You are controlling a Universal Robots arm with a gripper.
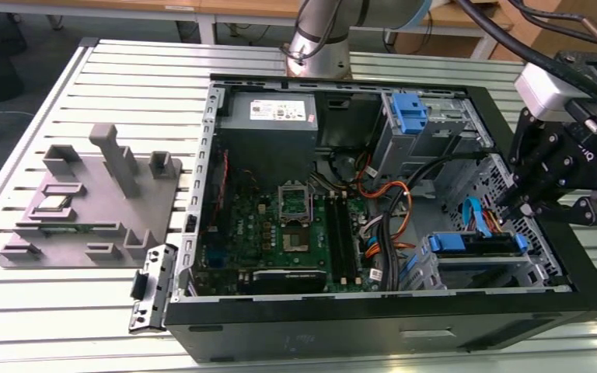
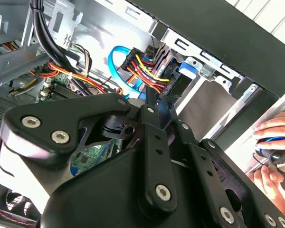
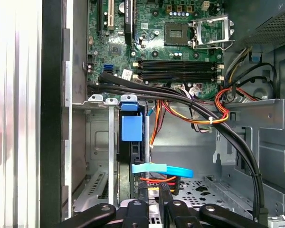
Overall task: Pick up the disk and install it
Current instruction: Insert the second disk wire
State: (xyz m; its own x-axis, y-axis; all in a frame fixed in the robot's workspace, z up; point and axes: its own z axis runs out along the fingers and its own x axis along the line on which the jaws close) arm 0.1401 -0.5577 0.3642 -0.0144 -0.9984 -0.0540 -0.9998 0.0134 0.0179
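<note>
1. install step looks near done: the disk sits on edge in the drive bay at the exterior view's right, cables plugged in.
2. judged next need: confirm it is fully seated.
3. gripper hangs just above the disk, holding nothing visible; finger opening cannot be told.

disk in case, gripper just beside

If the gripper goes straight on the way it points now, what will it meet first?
Probably the disk standing in its bay, with the blue cable and the red and yellow wires at its end. The gripper points there, though depth is unclear.
</note>
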